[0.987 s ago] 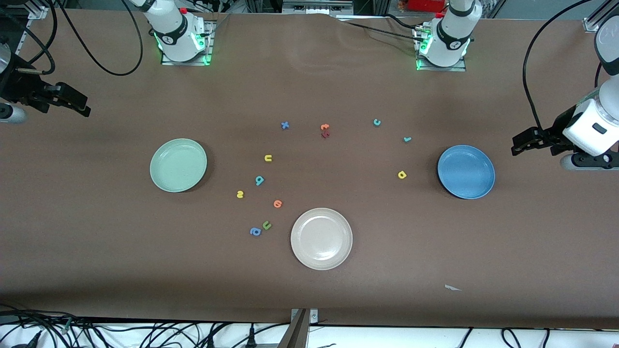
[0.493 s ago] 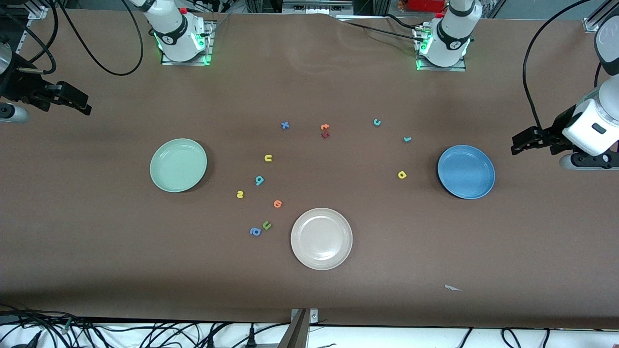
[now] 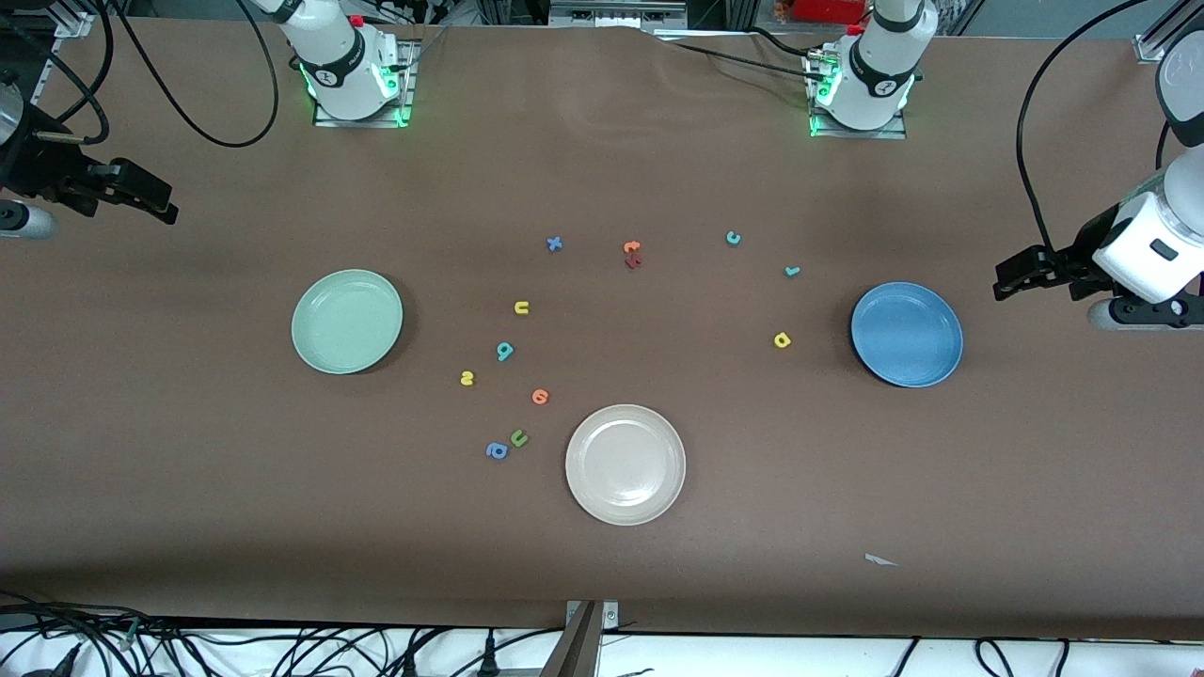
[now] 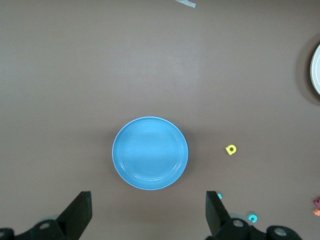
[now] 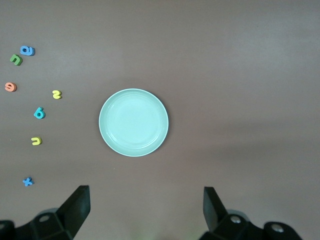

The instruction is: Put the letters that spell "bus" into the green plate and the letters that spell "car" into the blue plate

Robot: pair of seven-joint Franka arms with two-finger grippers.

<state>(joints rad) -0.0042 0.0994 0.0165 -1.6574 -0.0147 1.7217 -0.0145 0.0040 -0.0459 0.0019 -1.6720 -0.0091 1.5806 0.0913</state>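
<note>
Sitting at six o'clock from the orange and red letters (image 3: 632, 254): beige plate (image 3: 625, 464). Green plate (image 3: 347, 321) and blue plate (image 3: 907, 334) bare, letters scattered between. Left gripper (image 4: 147, 212) and right gripper (image 5: 145, 209) spread apart, holding nothing. Paper scrap (image 4: 186, 3) seen by left wrist.

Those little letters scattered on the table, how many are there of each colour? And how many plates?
Yellow letters: 3, the u, the s, the a
Teal letters: 3
Blue letters: 2
Orange letters: 2
Red letters: 1
Green letters: 1
Plates: 3
Total: 12 letters, 3 plates, 15 things.
</note>
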